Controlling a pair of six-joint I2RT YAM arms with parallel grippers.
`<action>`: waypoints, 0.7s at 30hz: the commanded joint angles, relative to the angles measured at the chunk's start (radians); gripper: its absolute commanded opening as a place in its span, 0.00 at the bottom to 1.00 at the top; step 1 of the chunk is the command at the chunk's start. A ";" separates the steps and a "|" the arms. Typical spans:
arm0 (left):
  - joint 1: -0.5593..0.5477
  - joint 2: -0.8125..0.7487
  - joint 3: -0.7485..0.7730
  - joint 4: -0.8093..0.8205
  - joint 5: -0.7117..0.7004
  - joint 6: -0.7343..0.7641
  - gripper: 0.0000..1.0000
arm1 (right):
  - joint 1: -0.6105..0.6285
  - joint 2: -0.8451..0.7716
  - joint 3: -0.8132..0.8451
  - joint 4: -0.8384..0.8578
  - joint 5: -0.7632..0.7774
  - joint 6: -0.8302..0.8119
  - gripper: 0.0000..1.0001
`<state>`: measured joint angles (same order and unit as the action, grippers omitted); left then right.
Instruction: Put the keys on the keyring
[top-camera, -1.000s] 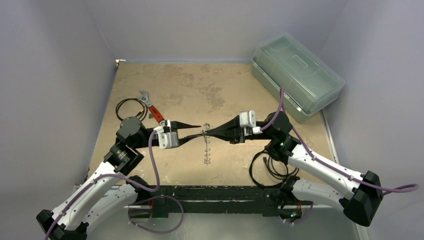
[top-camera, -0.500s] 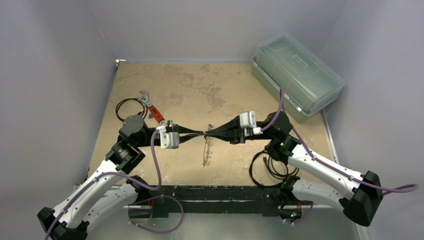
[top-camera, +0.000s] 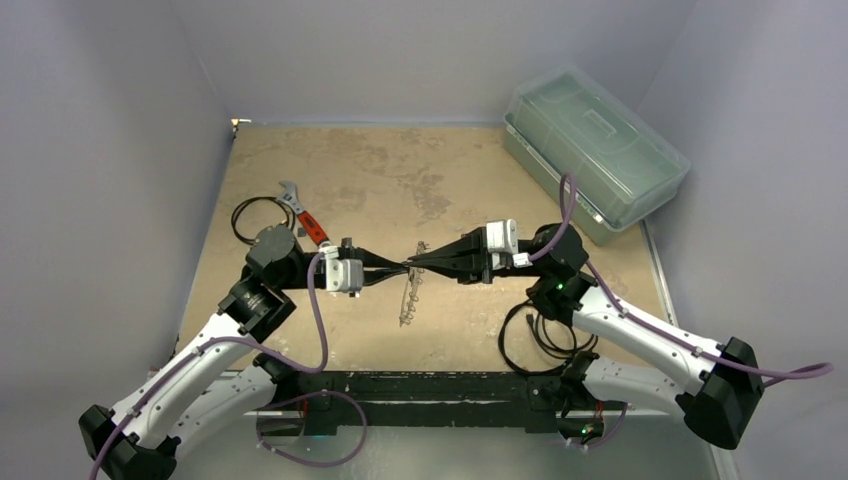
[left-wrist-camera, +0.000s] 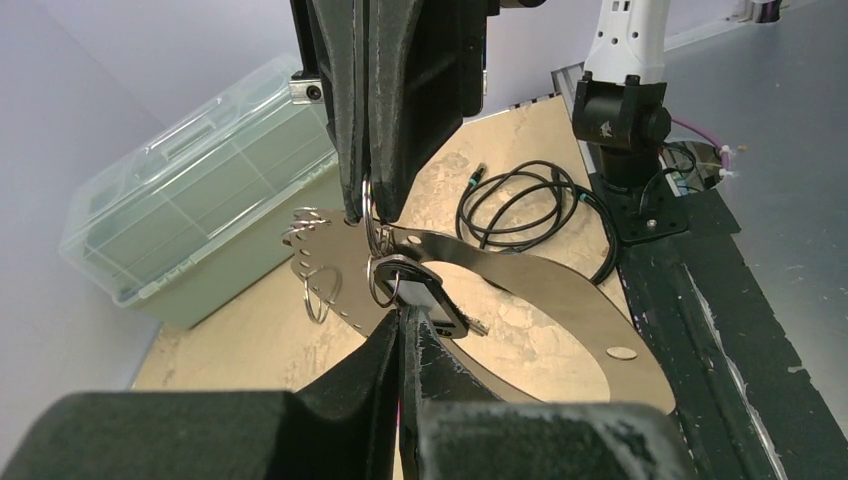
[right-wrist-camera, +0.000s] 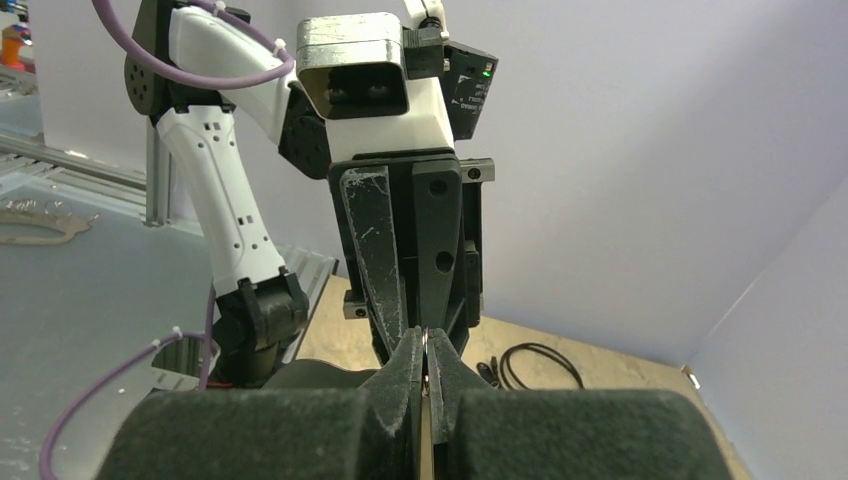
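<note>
Overhead, the tan table (top-camera: 400, 170) fills my screen, with a pale green lidded box (top-camera: 595, 150) at its far right corner and a red-handled wrench (top-camera: 305, 222) at far left. Both arms reach in from the near edge and meet tip to tip over the middle.

From up there the keyring (top-camera: 406, 298) is only a thin silver sliver hanging just below the two tips. The left wrist view shows it properly: a flat silver oval band with small holes along its rim and a few little split rings strung at the left end.

The right tool (top-camera: 418, 263) comes down from above in that view, fingers pressed together on one of the keyring's small split rings. The left tool (top-camera: 398, 268) is pinched together on the key (left-wrist-camera: 428, 300), whose black head sits against the band right at the tips.

My right wrist view hides both key and band; it shows a thin ring edge between its own closed fingers (right-wrist-camera: 400, 365) and the left wrist camera facing me. Print on the dark panel (right-wrist-camera: 468, 88) beside it is too small to read.
</note>
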<state>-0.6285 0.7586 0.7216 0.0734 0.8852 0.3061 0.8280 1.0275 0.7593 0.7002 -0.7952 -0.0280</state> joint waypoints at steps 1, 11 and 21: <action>0.004 -0.012 0.025 0.033 -0.009 -0.007 0.06 | -0.004 -0.003 0.014 0.071 0.017 0.018 0.00; 0.004 -0.095 0.007 -0.013 -0.113 0.053 0.47 | -0.004 -0.040 0.023 -0.066 0.032 -0.042 0.00; 0.004 -0.043 0.002 0.080 0.020 -0.031 0.36 | -0.004 -0.026 0.043 -0.068 0.019 -0.047 0.00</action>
<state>-0.6285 0.6937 0.7216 0.0784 0.8326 0.3202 0.8280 1.0115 0.7593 0.6029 -0.7811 -0.0628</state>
